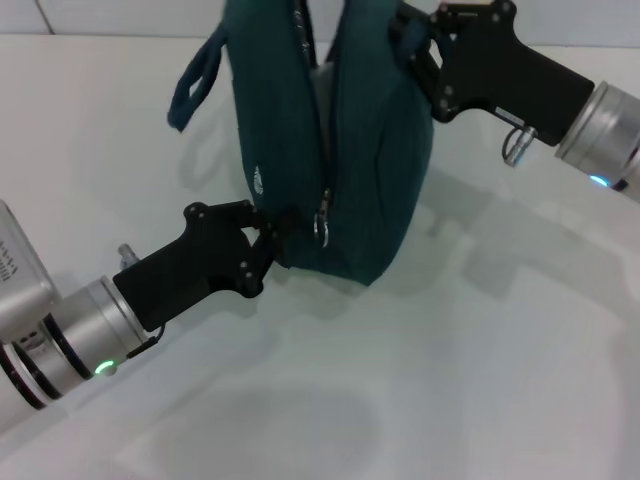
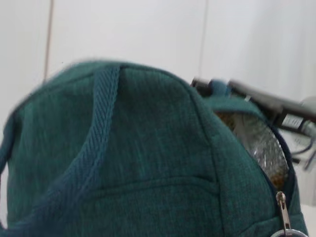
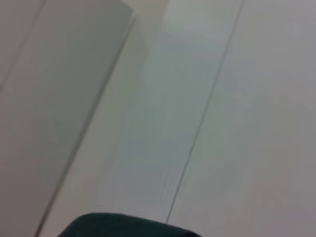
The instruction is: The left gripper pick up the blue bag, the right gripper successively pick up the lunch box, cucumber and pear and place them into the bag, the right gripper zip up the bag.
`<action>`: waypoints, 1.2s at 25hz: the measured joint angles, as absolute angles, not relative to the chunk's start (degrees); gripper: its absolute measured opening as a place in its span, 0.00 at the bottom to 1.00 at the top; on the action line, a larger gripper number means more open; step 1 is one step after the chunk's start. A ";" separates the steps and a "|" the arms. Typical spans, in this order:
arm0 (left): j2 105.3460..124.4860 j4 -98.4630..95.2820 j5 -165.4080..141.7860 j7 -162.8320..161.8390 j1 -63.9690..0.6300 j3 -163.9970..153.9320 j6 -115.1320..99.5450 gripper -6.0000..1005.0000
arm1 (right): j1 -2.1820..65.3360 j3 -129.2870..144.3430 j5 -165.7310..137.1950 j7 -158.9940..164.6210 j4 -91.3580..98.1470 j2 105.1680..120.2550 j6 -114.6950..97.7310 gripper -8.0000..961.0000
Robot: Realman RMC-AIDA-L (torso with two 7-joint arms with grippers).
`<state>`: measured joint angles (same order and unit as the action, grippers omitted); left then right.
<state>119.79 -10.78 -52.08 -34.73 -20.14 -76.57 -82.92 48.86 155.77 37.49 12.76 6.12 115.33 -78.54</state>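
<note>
The blue bag [image 1: 370, 150] stands tilted at the middle of the white table, and its zip ring pull [image 1: 322, 228] hangs at the near end. My left gripper [image 1: 268, 238] is shut on the bag's near end beside the pull. My right gripper [image 1: 410, 45] is shut on the bag's far top edge, at a handle. The left wrist view shows the bag's side [image 2: 148, 148], the zip slider [image 2: 281, 207] and the mouth partly open onto foil lining [image 2: 261, 143], with something orange-brown inside. The lunch box, cucumber and pear are otherwise hidden.
The bag's other loop handle [image 1: 195, 80] hangs free on the left side. The white table [image 1: 480, 380] spreads around the bag. The right wrist view shows only white surface and a sliver of the bag's fabric [image 3: 128, 227].
</note>
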 joint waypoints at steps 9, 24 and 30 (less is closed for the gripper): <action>119.28 -10.60 -53.64 -28.78 -18.92 -77.00 -91.24 0.07 | 46.55 156.01 36.99 28.29 5.65 114.96 -81.45 0.22; 119.57 -10.11 -59.63 -28.09 -20.49 -76.99 -87.31 0.06 | 46.68 156.73 22.56 48.43 -11.53 113.21 -89.01 0.42; 119.88 -7.65 -59.36 -29.53 -23.48 -76.77 -84.63 0.06 | 47.17 161.74 21.78 51.95 -21.41 111.97 -96.89 0.43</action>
